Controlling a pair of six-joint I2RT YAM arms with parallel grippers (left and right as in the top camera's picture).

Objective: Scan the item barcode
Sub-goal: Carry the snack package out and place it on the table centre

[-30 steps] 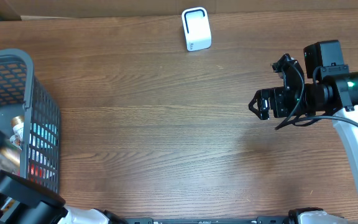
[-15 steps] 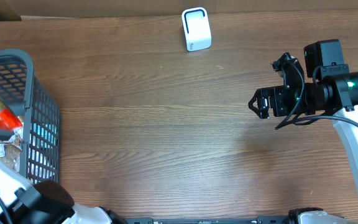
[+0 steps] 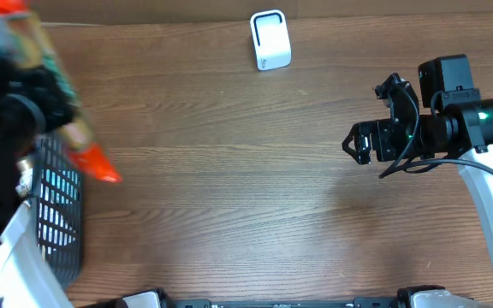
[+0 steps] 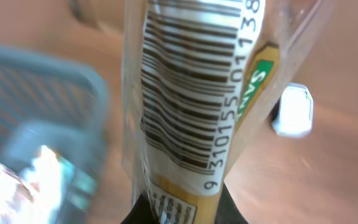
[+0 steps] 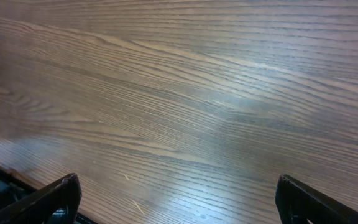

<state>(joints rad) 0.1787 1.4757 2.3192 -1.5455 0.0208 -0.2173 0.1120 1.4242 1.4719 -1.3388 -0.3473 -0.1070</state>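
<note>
Wood-grain table (image 3: 229,197) fills the background in all three views.

- Left gripper (image 4: 179,214): only two dark finger stubs show at the bottom edge of its wrist view, and the rest is cut off. They are pinched hard together on the lower end of a packet (image 4: 185,93), which rises between them and runs out of the top of the frame.
- The packet is in clear wrap with a yellow label. Its barcode (image 4: 179,106) faces the wrist camera, with bars and digits sharp in the middle and the top digits clipped.
- From overhead, the left arm and packet are one blurred streak at the far left with orange at both ends. I think the packet hangs above the basket (image 3: 58,214) rim, but the blur leaves that unsure.
- The basket's contents are hidden behind the arm. In the wrist view the basket is a grey smear.
- Scanner (image 3: 270,40): white, upright at the far edge of the table and well apart from the packet.
- Right gripper (image 5: 176,190): fingers spread wide with only their tips in frame, and bare wood between them. Nothing is held, and it sits well apart on the right.
</note>
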